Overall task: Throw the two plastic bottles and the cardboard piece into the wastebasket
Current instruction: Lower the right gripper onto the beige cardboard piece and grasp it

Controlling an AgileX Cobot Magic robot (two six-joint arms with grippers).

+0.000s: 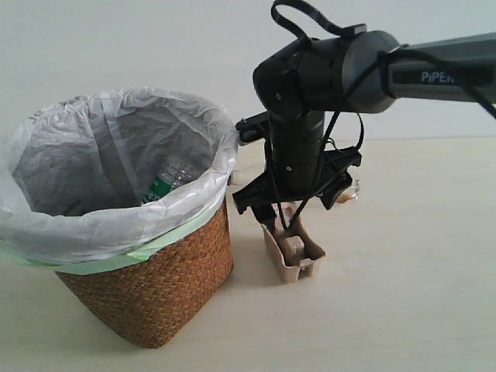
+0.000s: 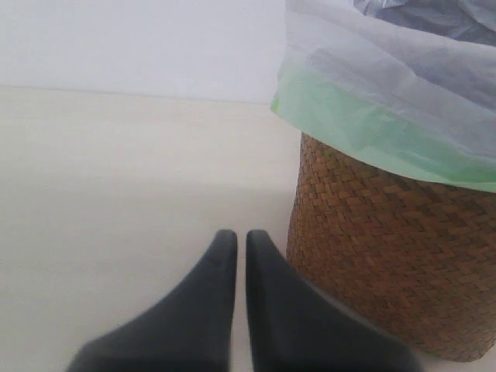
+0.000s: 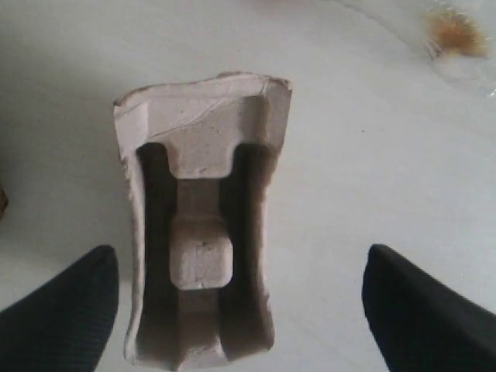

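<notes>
One wastebasket [image 1: 155,287], two bottles [image 1: 165,183], one cardboard piece [image 1: 297,256].

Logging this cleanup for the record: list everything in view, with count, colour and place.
table: 1, pale cream, under everything
wastebasket: 1, brown wicker, on table
liner bag: 1, grey-white, green edge, over wastebasket rim
plastic bottle: 1 seen, green label, inside wastebasket
cardboard piece: 1, beige, on table beside wastebasket
clear plastic bottle: 1, orange patch, beyond cardboard piece
left gripper: 1, black, shut, beside wastebasket
right gripper: 1, black, open, over cardboard piece
</notes>
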